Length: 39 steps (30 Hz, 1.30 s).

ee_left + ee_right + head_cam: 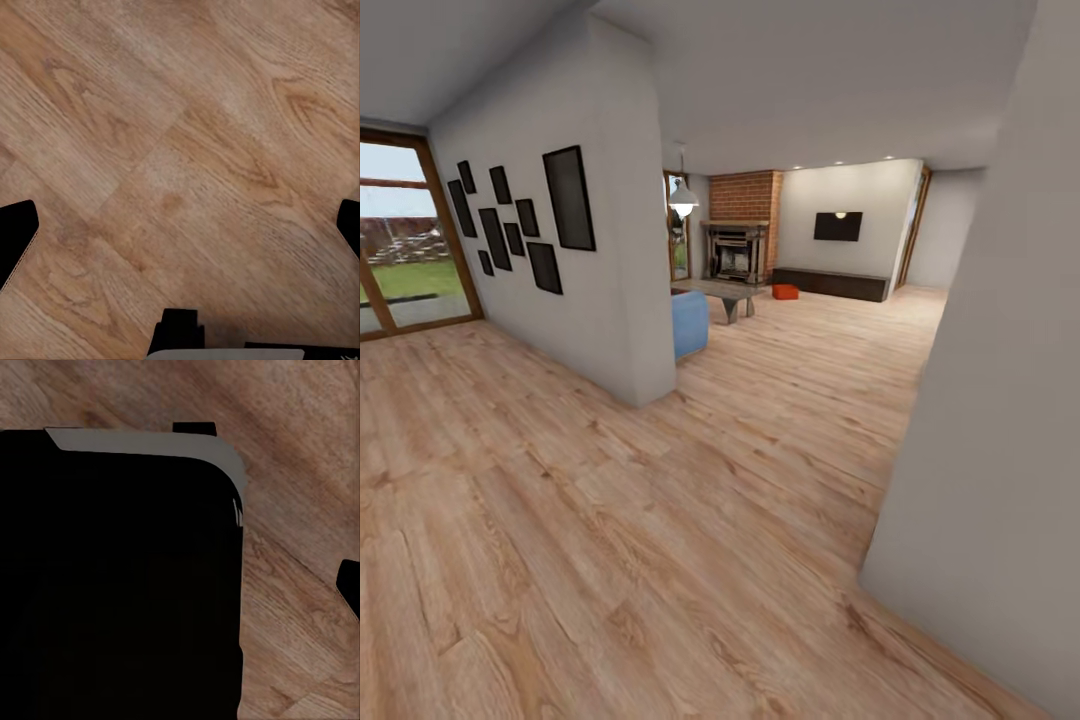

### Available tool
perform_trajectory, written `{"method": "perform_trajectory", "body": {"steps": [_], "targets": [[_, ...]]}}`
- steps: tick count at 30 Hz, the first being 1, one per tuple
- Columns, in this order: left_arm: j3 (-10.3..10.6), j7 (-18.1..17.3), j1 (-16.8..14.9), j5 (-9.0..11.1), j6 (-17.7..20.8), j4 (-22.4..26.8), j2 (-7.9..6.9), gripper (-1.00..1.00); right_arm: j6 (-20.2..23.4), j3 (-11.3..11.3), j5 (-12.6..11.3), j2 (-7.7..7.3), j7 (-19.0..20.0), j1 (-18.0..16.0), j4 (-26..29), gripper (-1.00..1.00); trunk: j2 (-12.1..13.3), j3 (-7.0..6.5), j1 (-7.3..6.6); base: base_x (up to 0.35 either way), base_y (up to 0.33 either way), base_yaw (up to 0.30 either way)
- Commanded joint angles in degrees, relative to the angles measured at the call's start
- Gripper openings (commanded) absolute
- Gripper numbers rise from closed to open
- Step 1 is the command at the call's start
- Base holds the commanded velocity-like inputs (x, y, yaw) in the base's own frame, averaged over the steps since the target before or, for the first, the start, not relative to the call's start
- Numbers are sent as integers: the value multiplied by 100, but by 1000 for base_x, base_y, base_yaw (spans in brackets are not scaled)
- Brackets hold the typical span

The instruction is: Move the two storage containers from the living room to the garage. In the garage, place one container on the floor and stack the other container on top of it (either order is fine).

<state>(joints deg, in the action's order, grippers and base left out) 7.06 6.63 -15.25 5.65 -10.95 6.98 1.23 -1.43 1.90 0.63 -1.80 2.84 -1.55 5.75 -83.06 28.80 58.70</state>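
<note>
looking down on a light wood plank floor [300, 450], grain running slantwise. most of the picture taken up by a large black rounded-cornered body [120, 585], apparently part of the robot, edged along one side by a pale grey rim [150, 441]. a small black block [195, 427] poking out just beyond that rim. at the far edge, one dark fingertip [349, 585] over the planks; whether the right gripper's jaws are parted cannot be told.
</note>
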Motion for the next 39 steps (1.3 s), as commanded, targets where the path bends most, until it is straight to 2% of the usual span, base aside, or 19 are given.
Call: {"method": "perform_trajectory", "body": {"steps": [1, 19, 39], "targets": [[50, 23, -4, 59, -21, -5, 0, 100, -15, 21, 7, -2, 24, -3, -4, 100, -2, 6, 3, 343, 0, 0], [50, 23, -4, 59, -21, -8, 0, 100, -15, 26, 5, -5, 24, -3, -4, 100, -2, 6, 3, 343, 12, 0], [50, 23, -4, 62, -21, -9, 0, 100, -15, 30, -2, -22, 24, -3, -4, 100, -2, 6, 3, 340, 108, 0]]}}
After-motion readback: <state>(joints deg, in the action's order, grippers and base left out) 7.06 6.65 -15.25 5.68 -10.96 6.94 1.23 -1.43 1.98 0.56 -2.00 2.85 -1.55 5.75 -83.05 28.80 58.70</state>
